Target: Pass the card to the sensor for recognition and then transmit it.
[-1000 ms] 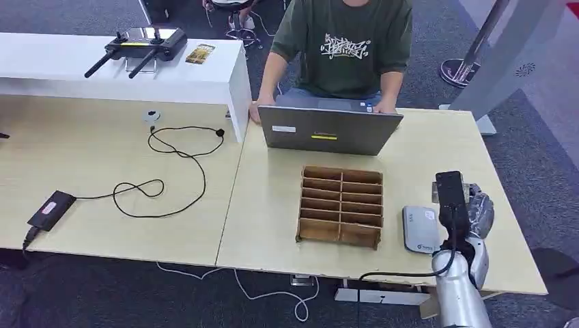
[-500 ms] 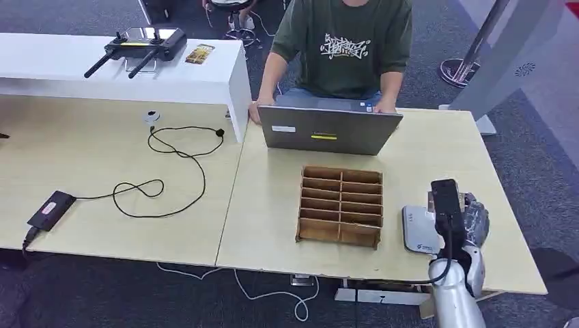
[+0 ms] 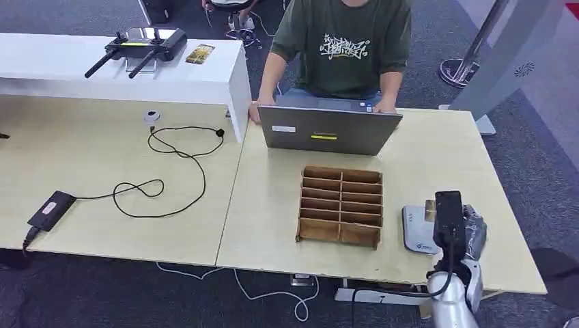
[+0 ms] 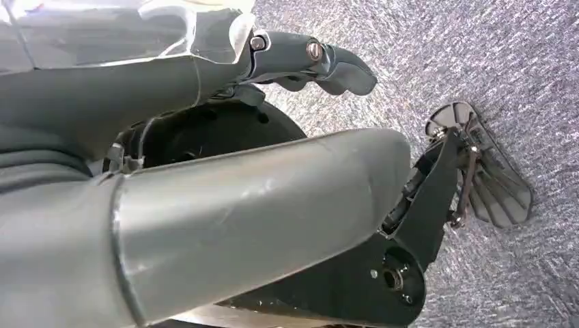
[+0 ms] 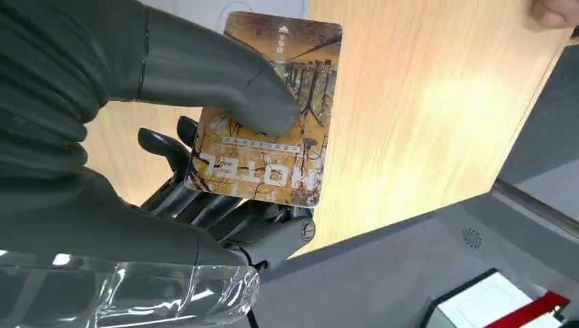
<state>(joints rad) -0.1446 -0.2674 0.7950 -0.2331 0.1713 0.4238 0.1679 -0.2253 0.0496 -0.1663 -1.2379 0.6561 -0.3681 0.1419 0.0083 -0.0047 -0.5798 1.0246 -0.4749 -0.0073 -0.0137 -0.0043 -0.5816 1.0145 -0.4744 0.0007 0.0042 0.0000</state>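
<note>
Right wrist view shows the right hand (image 5: 136, 137) pinching the card (image 5: 270, 113) between thumb and fingers. Head view places that hand (image 3: 471, 229) just beside the sensor (image 3: 418, 229), card over its edge. Left hand (image 4: 205, 171) hangs with fingers loosely apart, holding nothing.

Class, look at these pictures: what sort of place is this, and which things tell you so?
Probably an office or lab set up as a mock hotel desk. A person works at a laptop, a card reader lies on the table, and the right hand holds a card printed HOTEL.
</note>
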